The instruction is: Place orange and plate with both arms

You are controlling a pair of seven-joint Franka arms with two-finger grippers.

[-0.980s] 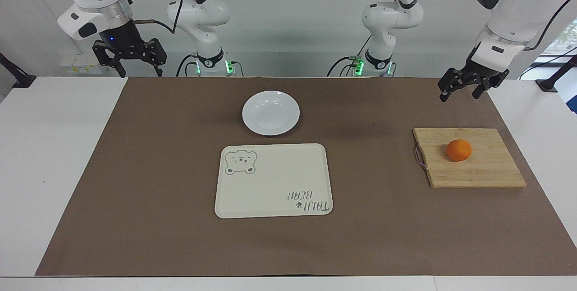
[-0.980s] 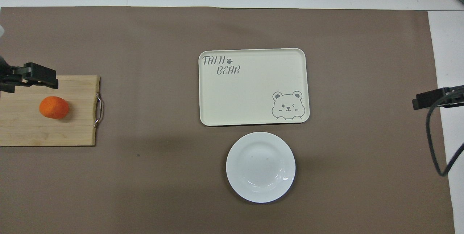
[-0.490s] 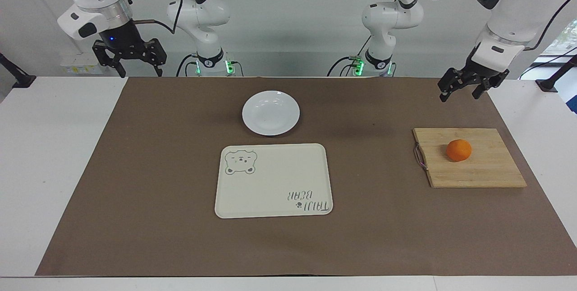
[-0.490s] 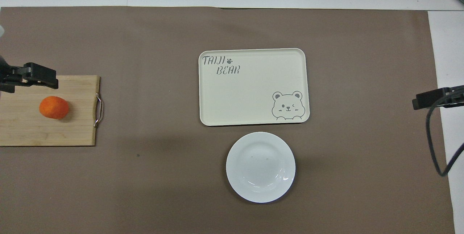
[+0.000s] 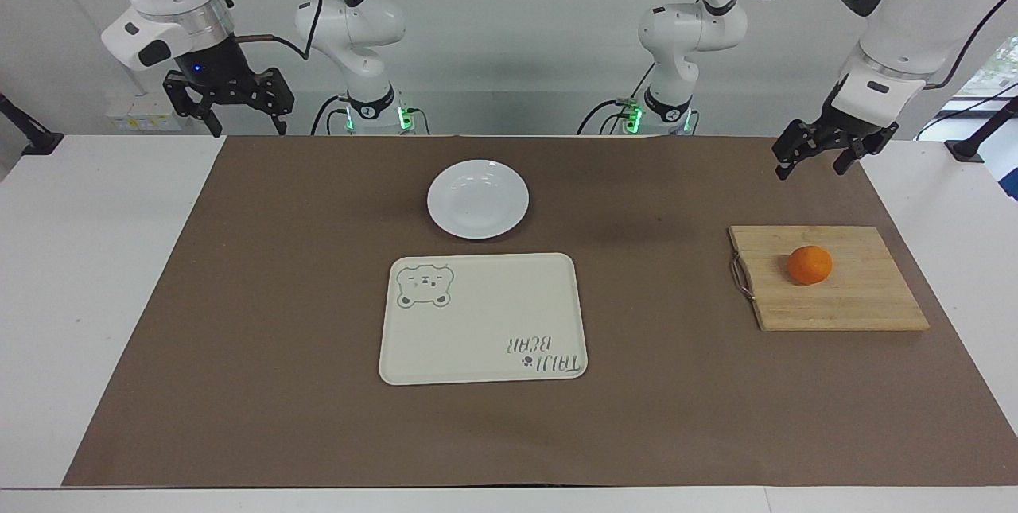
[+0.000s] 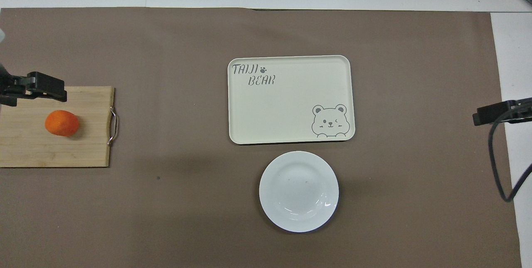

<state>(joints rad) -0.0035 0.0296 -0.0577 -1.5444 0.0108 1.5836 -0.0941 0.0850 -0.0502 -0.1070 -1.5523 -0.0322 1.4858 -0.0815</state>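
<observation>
A small orange (image 5: pixel 810 265) (image 6: pixel 62 123) lies on a wooden cutting board (image 5: pixel 851 302) (image 6: pixel 25 151) toward the left arm's end of the table. The white plate (image 5: pixel 478 199) (image 6: pixel 299 191) sits empty on the brown mat, nearer to the robots than the tray. My left gripper (image 5: pixel 811 168) (image 6: pixel 35 90) hangs open in the air over the mat by the board, touching nothing. My right gripper (image 5: pixel 248 128) (image 6: pixel 496 112) hangs open and empty over the mat's edge at the right arm's end, well away from the plate.
A cream rectangular tray (image 5: pixel 477 354) (image 6: pixel 286 102) with a bear drawing lies mid-table, empty, just farther from the robots than the plate. A brown mat (image 5: pixel 278 338) covers most of the white table. The board has a metal handle (image 5: pixel 741 278) on its tray-facing end.
</observation>
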